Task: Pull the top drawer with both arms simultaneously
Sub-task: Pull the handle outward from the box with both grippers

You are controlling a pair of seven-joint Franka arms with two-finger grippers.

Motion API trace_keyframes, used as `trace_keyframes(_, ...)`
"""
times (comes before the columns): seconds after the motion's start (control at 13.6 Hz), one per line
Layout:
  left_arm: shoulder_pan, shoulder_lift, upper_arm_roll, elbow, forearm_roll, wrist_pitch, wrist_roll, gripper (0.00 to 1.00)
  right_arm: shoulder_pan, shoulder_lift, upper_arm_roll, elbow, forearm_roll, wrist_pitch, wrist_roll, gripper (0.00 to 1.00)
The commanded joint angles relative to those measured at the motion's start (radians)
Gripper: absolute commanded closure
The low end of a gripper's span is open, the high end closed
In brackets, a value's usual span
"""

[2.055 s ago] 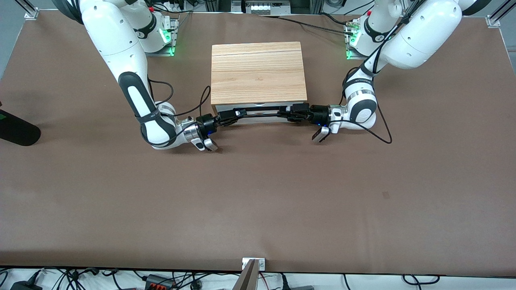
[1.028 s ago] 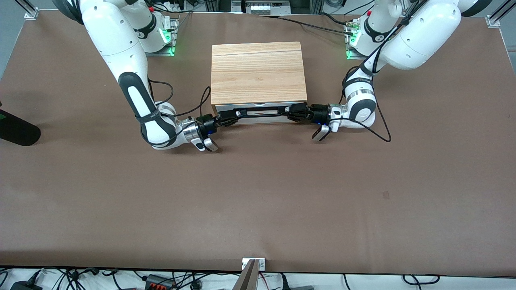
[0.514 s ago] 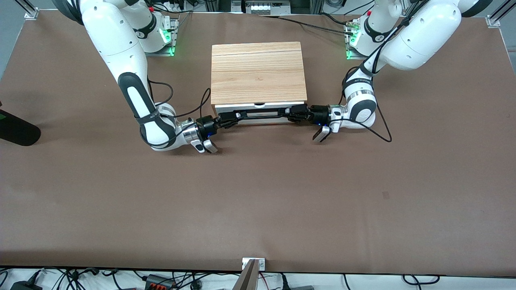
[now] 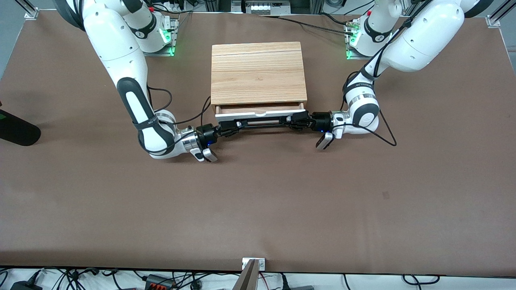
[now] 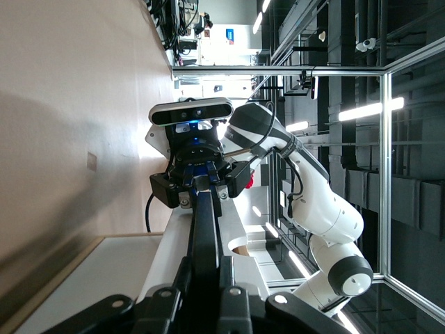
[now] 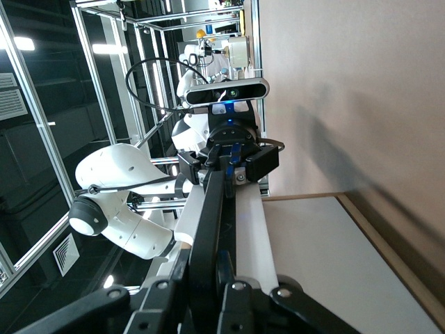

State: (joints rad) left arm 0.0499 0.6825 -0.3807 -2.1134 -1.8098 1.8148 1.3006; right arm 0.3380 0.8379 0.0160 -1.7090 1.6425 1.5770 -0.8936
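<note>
The top drawer (image 4: 260, 115) has a white front panel and stands a little way out of the light-wood cabinet (image 4: 258, 72), with a strip of its wood inside showing. Its black bar handle (image 4: 262, 121) runs along the panel. My right gripper (image 4: 234, 123) is shut on the handle's end toward the right arm. My left gripper (image 4: 292, 119) is shut on the end toward the left arm. In the left wrist view my left gripper (image 5: 206, 282) clamps the handle (image 5: 205, 223), with the right gripper (image 5: 198, 186) at its other end. The right wrist view shows my right gripper (image 6: 205, 275) clamping the handle (image 6: 212, 216).
A black object (image 4: 16, 131) lies at the table's edge toward the right arm's end. Loose cables (image 4: 387, 135) trail beside both wrists. A metal camera mount (image 4: 253, 266) stands at the table's near edge. Brown table surface (image 4: 258, 201) spreads in front of the drawer.
The drawer has slid out of the cabinet toward the front camera. Both grippers moved with the handle, still shut on it. The wood inside now shows.
</note>
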Motion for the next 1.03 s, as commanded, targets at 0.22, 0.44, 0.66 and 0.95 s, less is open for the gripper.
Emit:
trace_keyframes(0.22, 0.005, 0.023, 0.028, 0.064, -0.022, 0.009, 0.022, 0.87, -0.016, 0.079, -0.001, 0.161, 0.02, -0.009, 0.11, 0.95)
trace_keyframes(0.44, 0.004, 0.043, 0.028, 0.092, -0.022, 0.035, 0.022, 0.87, -0.016, 0.113, -0.001, 0.207, 0.022, -0.006, 0.113, 0.95)
trace_keyframes(0.66, 0.004, 0.057, 0.028, 0.121, -0.022, 0.037, 0.02, 0.87, -0.028, 0.142, -0.002, 0.239, 0.02, -0.008, 0.113, 0.95)
trace_keyframes(0.95, 0.002, 0.072, 0.034, 0.144, -0.02, 0.038, 0.019, 0.87, -0.03, 0.141, -0.002, 0.239, 0.022, -0.009, 0.111, 0.95)
